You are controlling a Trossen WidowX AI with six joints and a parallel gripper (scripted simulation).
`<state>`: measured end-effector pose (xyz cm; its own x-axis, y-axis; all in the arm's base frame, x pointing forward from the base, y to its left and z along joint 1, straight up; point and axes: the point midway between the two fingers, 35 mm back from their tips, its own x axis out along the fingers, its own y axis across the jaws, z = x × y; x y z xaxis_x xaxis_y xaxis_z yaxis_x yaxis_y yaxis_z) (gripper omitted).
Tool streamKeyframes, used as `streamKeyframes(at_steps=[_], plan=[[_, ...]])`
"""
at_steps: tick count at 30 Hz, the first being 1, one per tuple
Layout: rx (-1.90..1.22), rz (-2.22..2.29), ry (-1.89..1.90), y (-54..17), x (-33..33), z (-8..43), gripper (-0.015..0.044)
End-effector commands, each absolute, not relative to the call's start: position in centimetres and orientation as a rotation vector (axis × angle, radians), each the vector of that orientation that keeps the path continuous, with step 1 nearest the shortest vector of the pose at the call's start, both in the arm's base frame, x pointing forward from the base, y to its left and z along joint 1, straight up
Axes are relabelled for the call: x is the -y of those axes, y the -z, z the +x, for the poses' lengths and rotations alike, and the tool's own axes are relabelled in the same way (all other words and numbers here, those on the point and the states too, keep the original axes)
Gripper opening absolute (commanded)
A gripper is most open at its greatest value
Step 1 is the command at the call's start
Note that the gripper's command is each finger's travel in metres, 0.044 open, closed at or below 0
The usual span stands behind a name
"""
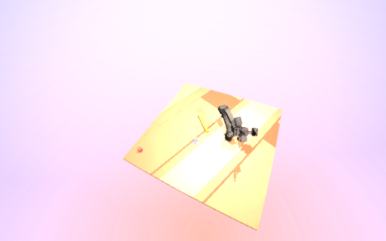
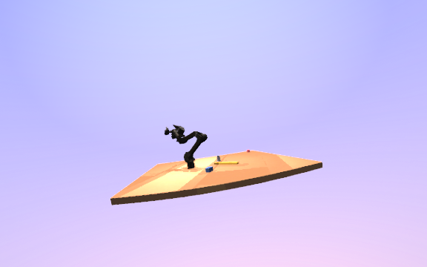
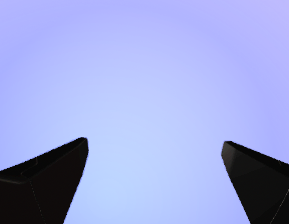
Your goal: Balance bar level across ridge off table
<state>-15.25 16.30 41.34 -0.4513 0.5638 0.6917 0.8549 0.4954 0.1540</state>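
Note:
The yellow bar [image 1: 203, 123] [image 2: 228, 162] lies flat on the table [image 1: 186, 181] [image 2: 273, 165]. The small grey-lavender ridge [image 1: 195, 140] [image 2: 219, 158] stands on the table near one end of the bar, apart from it, with nothing on it. My gripper [image 2: 179, 127] [image 3: 156, 147] is open and empty, held high on the far side of the arm's base from the bar and ridge. Its fingers stand wide apart in the wrist view, with only background between them.
A blue block [image 2: 209, 169] sits on the table between the arm's base and the bar; in the top view the arm mostly hides it. A small red block [image 1: 139, 149] [image 2: 248, 150] lies near a table corner, far from the arm.

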Motion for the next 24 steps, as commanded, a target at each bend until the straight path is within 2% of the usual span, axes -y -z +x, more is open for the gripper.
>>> streamKeyframes(at_steps=[1,3,4,24], plan=[[2.171,-1.166,0.669,-41.3,-16.4,-15.2,0.0374],[2.169,-1.202,0.683,-41.3,-16.9,-15.0,0.0321],[2.167,-1.229,0.694,-41.3,-17.3,-14.9,0.0315],[2.232,-1.759,1.019,-39.0,-25.2,-11.8,0.0315]])
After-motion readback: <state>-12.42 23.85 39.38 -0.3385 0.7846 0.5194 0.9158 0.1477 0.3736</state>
